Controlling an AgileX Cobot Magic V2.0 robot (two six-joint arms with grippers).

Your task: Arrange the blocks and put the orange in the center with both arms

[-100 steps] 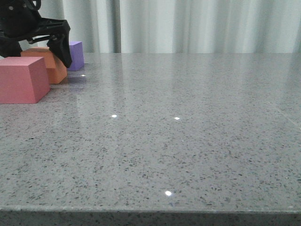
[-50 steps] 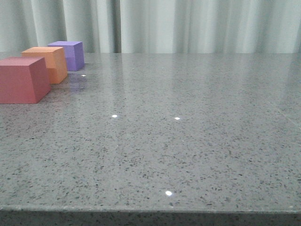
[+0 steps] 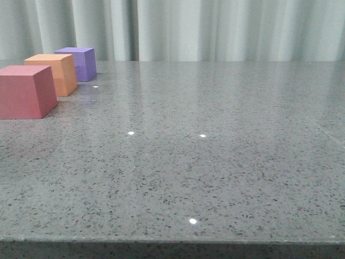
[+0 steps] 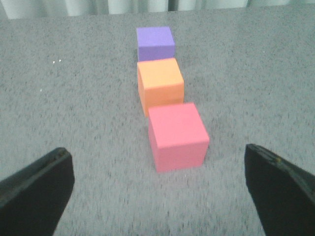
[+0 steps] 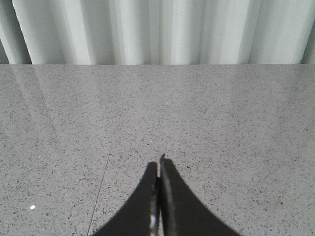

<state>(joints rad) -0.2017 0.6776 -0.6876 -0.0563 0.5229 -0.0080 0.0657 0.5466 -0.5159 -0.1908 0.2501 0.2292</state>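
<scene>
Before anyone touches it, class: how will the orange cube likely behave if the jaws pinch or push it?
The orange cube has flat faces, so it probably slides, not rolls. Its matte surface suggests decent grip. The purple cube and pinkish-red cube sit close, so pushing may nudge them.

**Three cubes in a line on a speckled grey table**

The table (image 3: 215,162) is a glossy grey stone-look slab with dark flecks and a few small bright light glints on its surface. Seen from the front, three cubes sit directly on it toward ten o'clock, in a row running away from the camera. The pinkish-red cube (image 3: 26,91) is nearest, the orange cube (image 3: 55,73) is in the middle, and the purple cube (image 3: 81,63) lies farthest, near the table's back edge. In the left wrist view the orange cube sits just beside both neighbours, the row slightly skewed.
</scene>
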